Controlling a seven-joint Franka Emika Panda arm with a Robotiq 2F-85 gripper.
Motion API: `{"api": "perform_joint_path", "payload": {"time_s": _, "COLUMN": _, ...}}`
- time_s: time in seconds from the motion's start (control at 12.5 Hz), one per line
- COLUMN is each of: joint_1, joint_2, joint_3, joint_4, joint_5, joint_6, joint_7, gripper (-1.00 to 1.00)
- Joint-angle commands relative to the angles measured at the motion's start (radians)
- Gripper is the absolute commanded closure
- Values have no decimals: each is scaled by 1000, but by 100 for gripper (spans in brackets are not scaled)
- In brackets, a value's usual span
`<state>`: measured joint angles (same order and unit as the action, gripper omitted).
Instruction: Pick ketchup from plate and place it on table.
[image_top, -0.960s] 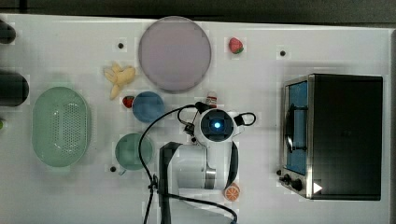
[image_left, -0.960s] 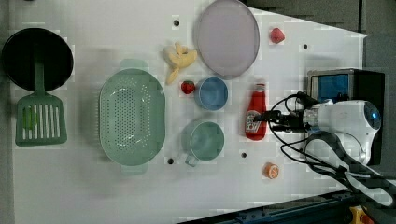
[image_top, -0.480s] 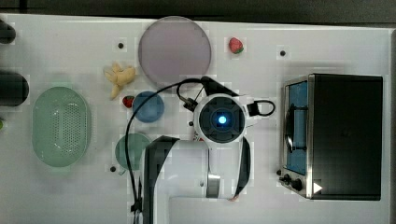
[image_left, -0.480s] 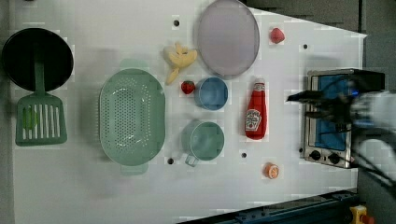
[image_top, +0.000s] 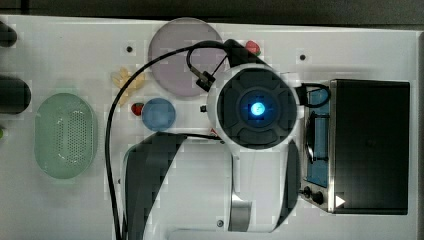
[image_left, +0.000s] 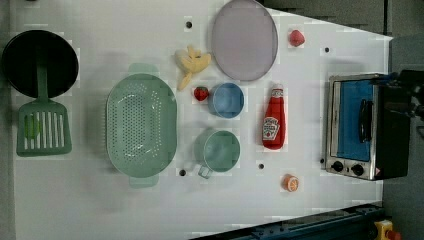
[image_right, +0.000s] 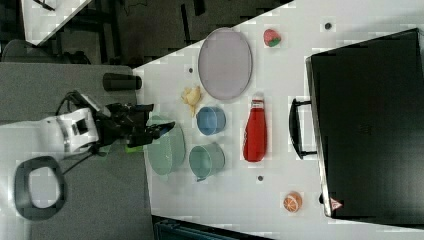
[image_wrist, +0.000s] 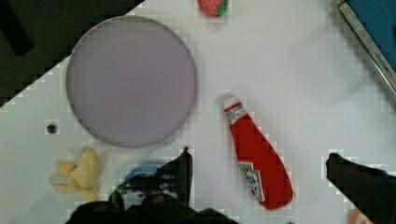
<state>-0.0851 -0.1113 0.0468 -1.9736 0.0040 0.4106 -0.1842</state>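
Observation:
The ketchup (image_left: 273, 120) is a red bottle with a white cap. It lies flat on the white table (image_left: 310, 215), just off the plate (image_left: 244, 40), with its cap toward the plate. The pale mauve plate has nothing on it. In the wrist view my gripper (image_wrist: 258, 157) is open wide, high above the ketchup (image_wrist: 257, 154), with dark fingers (image_wrist: 180, 170) on either side and nothing between them. In the right view the gripper (image_right: 161, 117) hangs well above the table at the right view's left. In the top view my arm (image_top: 257, 107) covers the ketchup.
A toaster oven (image_left: 362, 125) stands beside the ketchup. A blue bowl (image_left: 227, 100), a green cup (image_left: 217, 150), a green basket (image_left: 141, 125), a strawberry (image_left: 201, 93) and bananas (image_left: 191, 62) lie on its other side. An orange slice (image_left: 290, 182) sits near the table edge.
My arm has risen away from the table, growing large in the top view and sliding off to the left view's right edge. The ketchup stays lying where it was.

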Motion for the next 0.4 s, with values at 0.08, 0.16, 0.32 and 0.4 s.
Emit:
{"api": "perform_joint_path", "payload": {"time_s": 0.08, "joint_1": -5, "joint_2": 9, "joint_3": -3, "joint_4": 84, "joint_5": -8, "joint_6": -160, "joint_7": 111, "gripper": -100}}
{"api": "perform_joint_path", "payload": {"time_s": 0.16, "joint_1": -5, "joint_2": 10, "joint_3": -3, "joint_4": 119, "joint_5": -8, "joint_6": -203, "joint_7": 121, "gripper": -100}}
{"api": "perform_joint_path", "payload": {"time_s": 0.32, "joint_1": -5, "joint_2": 13, "joint_3": -3, "joint_4": 182, "joint_5": -8, "joint_6": -292, "joint_7": 121, "gripper": -100}}
{"api": "perform_joint_path", "payload": {"time_s": 0.4, "joint_1": -5, "joint_2": 13, "joint_3": -4, "joint_4": 200, "joint_5": -8, "joint_6": -347, "joint_7": 121, "gripper": -100}}
